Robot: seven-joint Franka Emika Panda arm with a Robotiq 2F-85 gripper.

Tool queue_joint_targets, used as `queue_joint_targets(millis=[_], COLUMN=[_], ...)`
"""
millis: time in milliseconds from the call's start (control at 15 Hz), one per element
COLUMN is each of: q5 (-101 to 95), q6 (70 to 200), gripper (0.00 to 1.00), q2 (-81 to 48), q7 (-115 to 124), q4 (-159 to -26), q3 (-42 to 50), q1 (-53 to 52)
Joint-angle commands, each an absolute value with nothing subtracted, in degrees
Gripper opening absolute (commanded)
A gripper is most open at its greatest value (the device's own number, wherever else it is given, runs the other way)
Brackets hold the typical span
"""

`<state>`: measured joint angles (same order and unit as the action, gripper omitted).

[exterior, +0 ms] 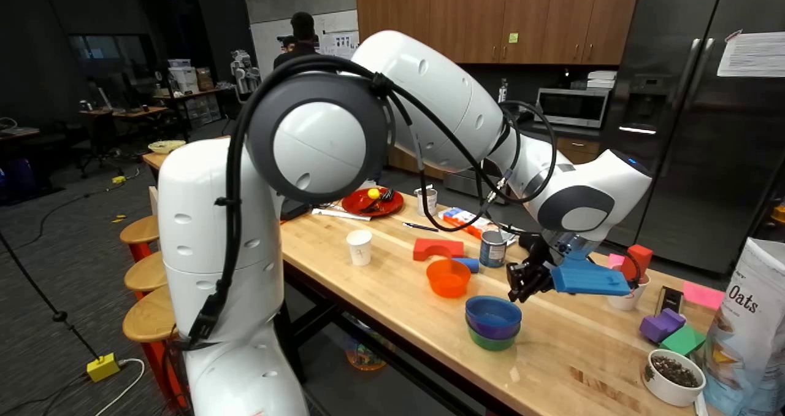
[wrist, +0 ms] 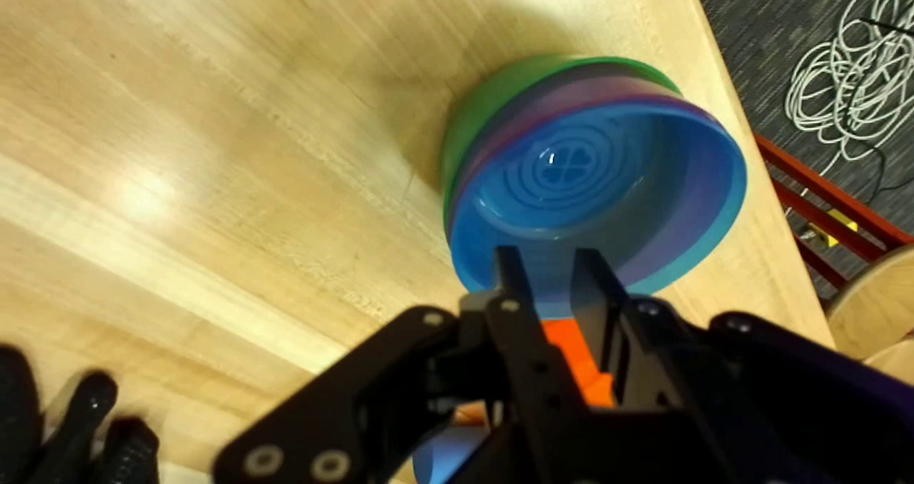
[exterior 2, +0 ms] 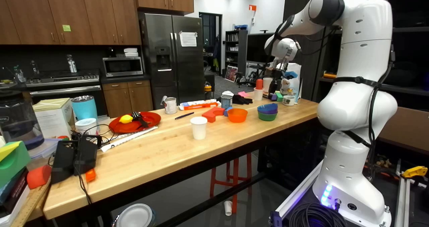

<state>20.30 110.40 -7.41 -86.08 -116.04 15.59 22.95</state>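
My gripper (wrist: pixel 548 259) stands partly open above the table, with a narrow gap and nothing held between its fingers. In the wrist view its tips overlap the near rim of a blue bowl (wrist: pixel 571 163); whether they touch it I cannot tell. That bowl rests slightly tilted in a purple bowl (exterior: pixel 492 330), which sits in a green bowl (exterior: pixel 492 343). In an exterior view the gripper (exterior: pixel 516 283) appears just above and beside this stack. An orange bowl (exterior: pixel 448 278) stands close by and shows through the finger gap in the wrist view.
Around the bowls are a red arch block (exterior: pixel 438 248), a blue cylinder (wrist: pixel 451 450), a grey can (exterior: pixel 492 249) and a white paper cup (exterior 2: pixel 199 128). A black glove (wrist: pixel 86 412), a white bowl of dark grains (exterior: pixel 673 378) and an oats bag (exterior: pixel 745 324) also occupy the table.
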Motion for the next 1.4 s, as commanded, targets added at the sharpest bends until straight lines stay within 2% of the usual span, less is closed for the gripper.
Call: queue_joint_targets(millis=[0, 333, 467, 1267, 1333], q5=[18.5, 18.3, 18.5, 19.3, 19.3], q6=[110.0, 109.9, 109.8, 107.2, 106.8], gripper=[0.55, 0.89, 0.99, 1.00, 0.93], q2=[-7.5, -7.6, -8.0, -16.1, -16.6], q7=[-84.3, -84.2, -84.4, -85.5, -85.5], q4=[-115.0, -114.9, -114.6, -108.2, -107.7], q3=[16.0, 16.0, 15.9, 14.0, 13.8], q1=[22.2, 22.1, 22.1, 23.0, 23.1])
